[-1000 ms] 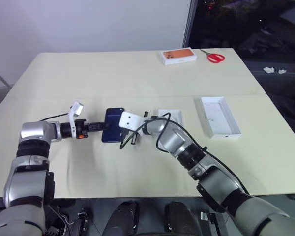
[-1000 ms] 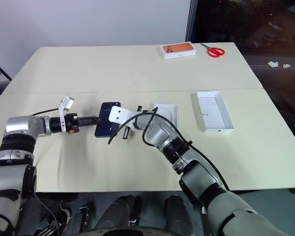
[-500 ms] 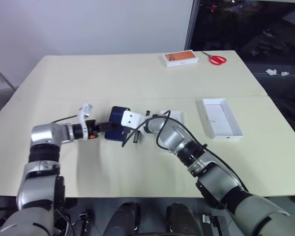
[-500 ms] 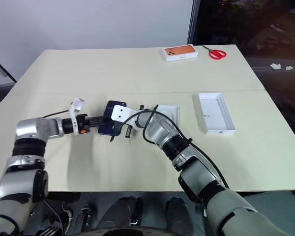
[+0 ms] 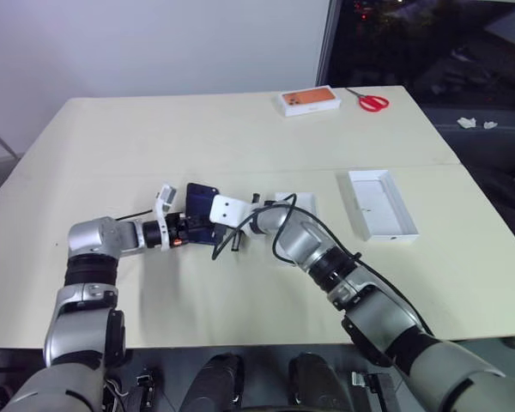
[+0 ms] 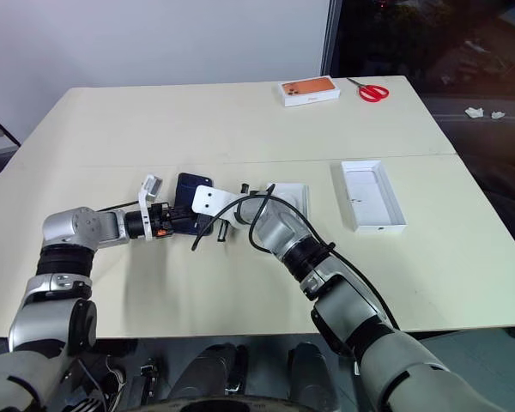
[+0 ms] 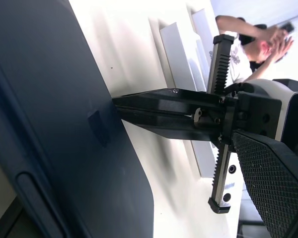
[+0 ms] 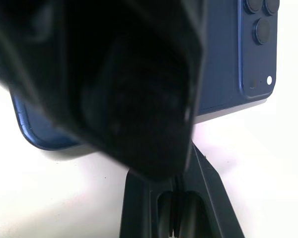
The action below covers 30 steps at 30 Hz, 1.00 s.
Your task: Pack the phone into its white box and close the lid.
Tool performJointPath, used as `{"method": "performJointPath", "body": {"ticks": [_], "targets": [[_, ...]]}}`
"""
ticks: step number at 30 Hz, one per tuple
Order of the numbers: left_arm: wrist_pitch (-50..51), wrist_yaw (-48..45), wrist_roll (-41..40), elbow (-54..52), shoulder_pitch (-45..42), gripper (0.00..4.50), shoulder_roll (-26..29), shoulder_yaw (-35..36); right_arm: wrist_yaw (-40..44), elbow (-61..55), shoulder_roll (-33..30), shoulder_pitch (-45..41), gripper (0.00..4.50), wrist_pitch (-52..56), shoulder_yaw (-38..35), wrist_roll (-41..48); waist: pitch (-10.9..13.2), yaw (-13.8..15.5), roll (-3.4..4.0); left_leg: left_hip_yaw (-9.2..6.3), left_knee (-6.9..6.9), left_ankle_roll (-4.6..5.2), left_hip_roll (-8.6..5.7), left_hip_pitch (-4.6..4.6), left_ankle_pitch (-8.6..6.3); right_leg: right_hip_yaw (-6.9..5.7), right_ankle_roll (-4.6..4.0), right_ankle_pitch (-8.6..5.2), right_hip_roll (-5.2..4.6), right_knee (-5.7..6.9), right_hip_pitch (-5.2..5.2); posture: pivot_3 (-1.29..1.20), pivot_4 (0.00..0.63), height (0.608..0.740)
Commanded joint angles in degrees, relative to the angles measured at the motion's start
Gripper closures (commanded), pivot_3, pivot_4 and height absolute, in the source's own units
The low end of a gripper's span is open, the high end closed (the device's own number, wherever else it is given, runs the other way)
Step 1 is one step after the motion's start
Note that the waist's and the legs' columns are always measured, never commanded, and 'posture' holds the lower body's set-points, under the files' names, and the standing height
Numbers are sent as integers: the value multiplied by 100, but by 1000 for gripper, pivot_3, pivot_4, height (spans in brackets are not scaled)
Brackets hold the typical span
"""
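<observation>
The dark navy phone (image 5: 200,202) rests left of centre on the table and looks tipped up at a slant. My left gripper (image 5: 191,228) is at its near left side. Its jaws are open, and one textured finger (image 7: 268,178) stands well clear of the phone (image 7: 54,114). My right gripper (image 5: 210,230) is shut, its tips touching the phone from the right. The camera bump (image 8: 258,29) is in the right wrist view. Behind my right arm is the white box (image 5: 307,206), partly hidden. The lid (image 5: 382,204) lies further right, white inside up.
A white box with an orange picture (image 5: 310,100) and red scissors (image 5: 374,102) sit at the table's far edge. A black cable (image 5: 283,225) loops over my right wrist. A person (image 7: 248,34) appears in the left wrist view beyond the table.
My left gripper has slid right along the table to the phone and rolled its wrist. The right arm has kept still, and the camera has shifted a little.
</observation>
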Motion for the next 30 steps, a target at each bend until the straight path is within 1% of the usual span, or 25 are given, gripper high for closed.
{"method": "performJointPath", "body": {"ticks": [1,4,7,8,10,11,12,16,19,23,24,26,27,29,30], "targets": [[137,172,6,101,262,91,49,-115,43,-108,3,49,4500,2,25,-33,0,-11,-1,0,-1,0,2,0,0,1,0,0,0,-1,-1,0,150,740],[141,250,-69,212,291,878,105,-11,42,-107,1,49,4500,-10,29,-40,1,-25,-2,2,-3,-2,4,0,0,2,0,0,0,-1,-3,0,150,740],[219,280,-157,157,365,2414,111,10,46,-100,-17,59,4500,-42,51,-63,1,-55,-3,3,-4,-3,5,-8,1,3,0,0,1,0,-13,0,150,740],[250,285,-191,121,406,2841,103,12,44,-100,-23,59,4500,-52,53,-69,2,-61,-4,2,-5,-3,5,-9,1,3,0,0,1,0,-13,0,150,740],[305,345,-244,96,461,3929,82,39,48,-116,-41,71,4500,-58,56,-76,2,-62,-5,2,-5,-3,5,-10,1,3,0,0,0,-1,-14,0,150,740],[326,362,-274,83,479,4317,79,48,52,-125,-48,78,4500,-59,56,-80,2,-70,-5,1,-5,-3,5,-9,1,2,0,0,-1,0,-11,0,150,740],[363,392,-304,80,489,4455,76,66,57,-137,-56,92,4500,-61,58,-88,2,-76,-5,2,-4,-5,6,-9,2,2,0,0,0,0,-12,0,150,740],[511,414,-465,-2,583,4455,76,134,51,-178,-83,122,4500,-74,57,-119,2,-101,-5,2,-6,-6,7,-9,2,2,0,0,0,0,-13,0,150,740],[599,418,-651,-142,712,4455,76,286,65,-295,-81,155,4500,-72,-118,36,2,-123,-5,2,-8,-6,7,-9,2,4,0,0,-1,-1,-14,0,150,740],[644,503,-1189,-209,760,4455,0,1063,482,-1119,79,322,4500,495,-989,1098,8,-133,-13,2,-11,-6,9,-17,2,7,0,0,-2,-3,-24,0,150,740],[686,576,-1295,-170,751,4485,-13,1257,599,-1368,112,330,4242,843,-1313,1482,13,-132,-19,3,-11,-6,9,-22,2,9,0,0,-2,-3,-30,0,150,740],[745,728,-1433,-140,755,4500,-46,1514,871,-1800,37,378,3572,1250,-1575,1929,25,-130,-33,3,-9,-8,13,-36,4,9,0,1,-1,0,-43,0,150,740],[745,804,-1495,-244,807,4500,-83,1597,1060,-2117,-131,455,3137,1416,-1612,2078,25,-129,-33,2,-5,-10,16,-50,5,6,0,1,1,2,-57,0,150,740],[769,921,-1608,-431,893,4500,-138,1686,1298,-2558,-394,577,2080,1644,-1607,2263,25,-128,-34,3,-7,-10,16,-53,5,7,0,1,-1,1,-61,0,150,740],[868,964,-1708,-633,986,4500,-159,1723,1607,-2891,-746,717,1573,1664,-1585,2368,26,-127,-34,2,-7,-10,16,-55,5,6,0,1,-1,-1,-61,0,150,740]]}}
